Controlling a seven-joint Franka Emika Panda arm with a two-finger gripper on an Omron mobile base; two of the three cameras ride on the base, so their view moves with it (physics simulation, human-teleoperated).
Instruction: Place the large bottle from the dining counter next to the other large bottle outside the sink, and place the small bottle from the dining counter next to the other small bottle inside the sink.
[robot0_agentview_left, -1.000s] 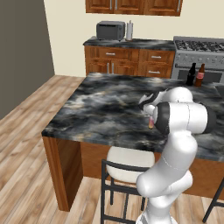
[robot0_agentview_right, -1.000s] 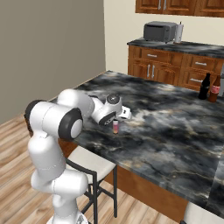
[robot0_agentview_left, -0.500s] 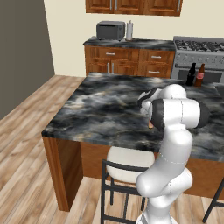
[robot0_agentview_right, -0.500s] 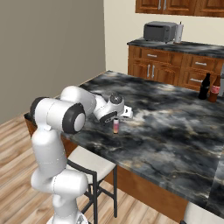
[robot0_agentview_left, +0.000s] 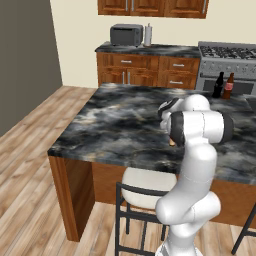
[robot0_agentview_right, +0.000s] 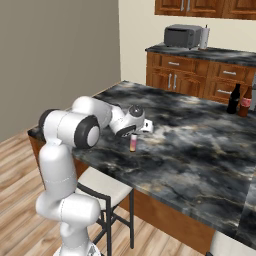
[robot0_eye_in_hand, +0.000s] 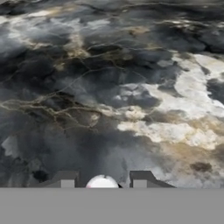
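Dining counter (robot0_agentview_right: 200, 160): big island, black-and-white marbled top, reddish wood base, stool (robot0_agentview_left: 147, 182) tucked under the near edge. Arm reaches low over the near part of the top. Back wall has wood cabinets with a toaster oven (robot0_agentview_right: 182, 36) on them and a stove (robot0_agentview_left: 227, 52) to one side. Large black bottle (robot0_agentview_right: 234, 99) stands upright at the far edge of the island, just beside the brown red-label bottle (robot0_agentview_right: 245, 102); both well apart from the arm. Gripper (robot0_agentview_right: 133, 136) points down directly over the small pinkish-orange bottle (robot0_agentview_right: 133, 143), which stands upright on the marble near the island's near edge. Hand view: the bottle top (robot0_eye_in_hand: 102, 182) sits between the two fingertips (robot0_eye_in_hand: 64, 179), a small gap showing on each side. Jaws partly closed around it; can't tell whether the pads actually touch the bottle, so grip not confirmed. Bottle base looks to be on the counter in the right base view.
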